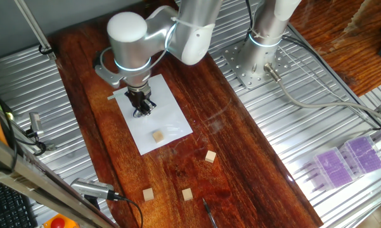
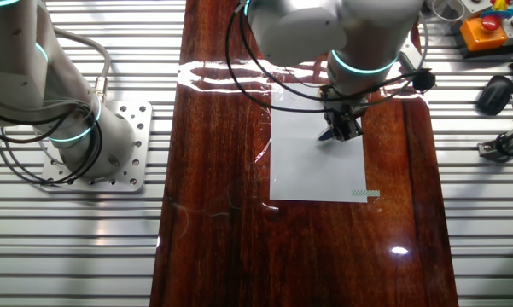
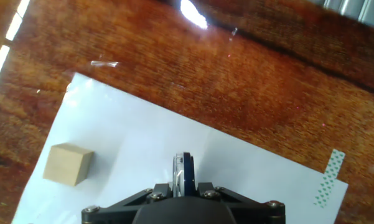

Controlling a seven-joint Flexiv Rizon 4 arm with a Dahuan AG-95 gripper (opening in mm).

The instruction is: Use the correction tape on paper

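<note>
Correction tape (image 3: 184, 174) pinched upright in claw (image 3: 184, 186), tip down over paper (image 3: 236, 168), wooden cube (image 3: 68, 163) nearby.

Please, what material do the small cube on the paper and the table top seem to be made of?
The cube looks like unfinished light wood: matte tan faces, no shine. The table top seems to be dark reddish wood with a glossy varnish: grain lines show and lamp glare reflects on it. The paper under the cube is plain matte white.

Lying flat on the desk (image 1: 241, 164): white rectangular paper (image 1: 168, 123). Standing edge-on upon that paper, near its middle: dark, pale-rimmed correction tape (image 3: 183, 173), being gripped from above.
</note>
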